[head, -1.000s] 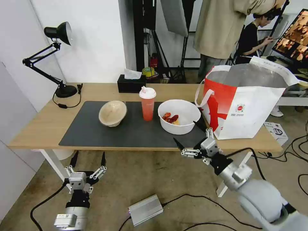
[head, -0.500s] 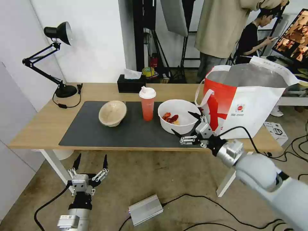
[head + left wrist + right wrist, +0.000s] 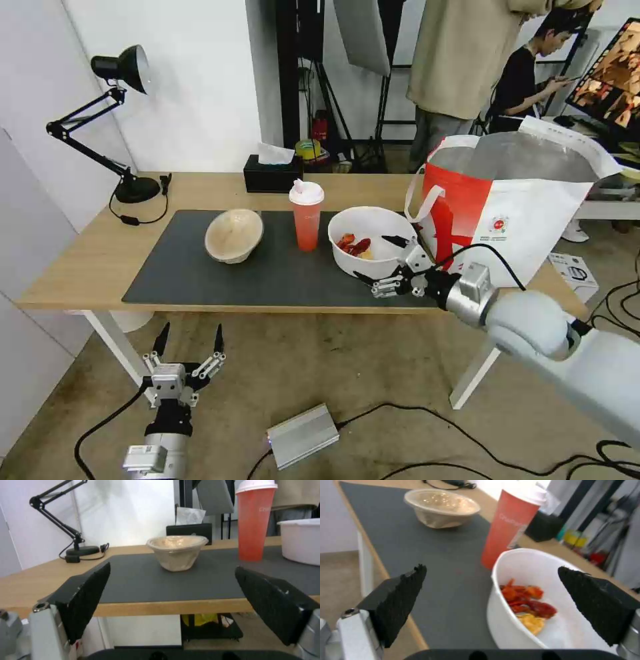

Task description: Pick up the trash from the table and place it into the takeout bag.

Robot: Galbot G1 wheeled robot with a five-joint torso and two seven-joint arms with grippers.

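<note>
Left tool (image 3: 189, 341) hung low before light-wood tabletop (image 3: 80, 260), fingers apart, empty — beige pulp bowl (image 3: 233, 235) lay ahead on dark grey mat (image 3: 200, 277). Tall red drink cup with white lid (image 3: 307, 215) stood between both bowls. Right tool (image 3: 390, 259) spread wide, empty, straddled near rim of wide white plastic bowl with red food scraps (image 3: 372, 241) — nearer arm, bowl directly ahead. Red-and-white foil-lined takeout bag (image 3: 513, 213) stood just right of it, open.

head view high, facing table (image 3: 80, 267); wrist views low, close; all share red cup (image 3: 307, 217).
</note>
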